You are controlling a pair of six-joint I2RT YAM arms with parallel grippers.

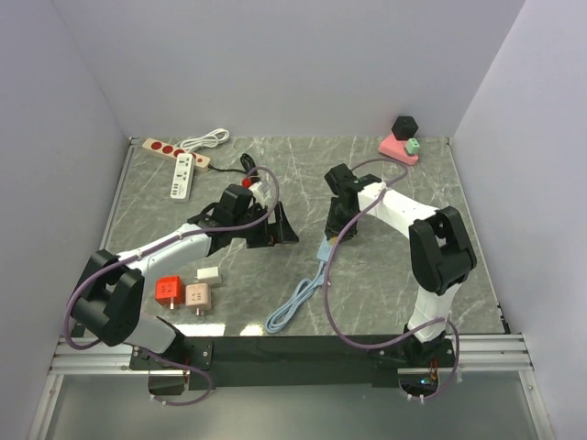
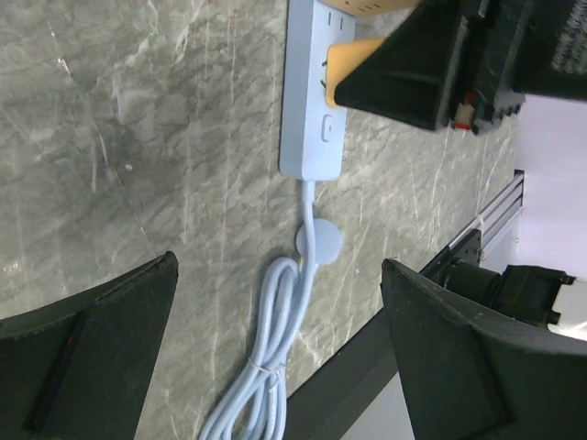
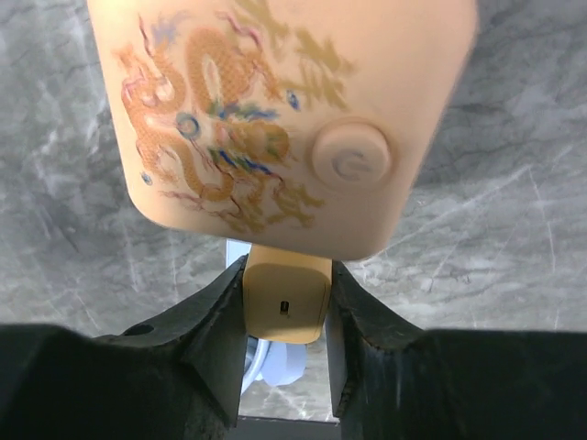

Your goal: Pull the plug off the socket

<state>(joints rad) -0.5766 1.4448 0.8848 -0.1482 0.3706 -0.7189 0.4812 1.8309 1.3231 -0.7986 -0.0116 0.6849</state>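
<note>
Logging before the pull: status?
Right end effector shut on orange plug. Left end effector open, above the cord. Plug against the power strip; seated or not, can't tell. Nothing seen blocking it.

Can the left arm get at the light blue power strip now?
Probably yes: the open left gripper faces the bare switch end of the power strip; the right gripper grips only the plug.

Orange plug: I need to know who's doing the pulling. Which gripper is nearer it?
Right. The right gripper is clamped on the orange plug; the left gripper hangs open to the plug's left, not touching.
</note>
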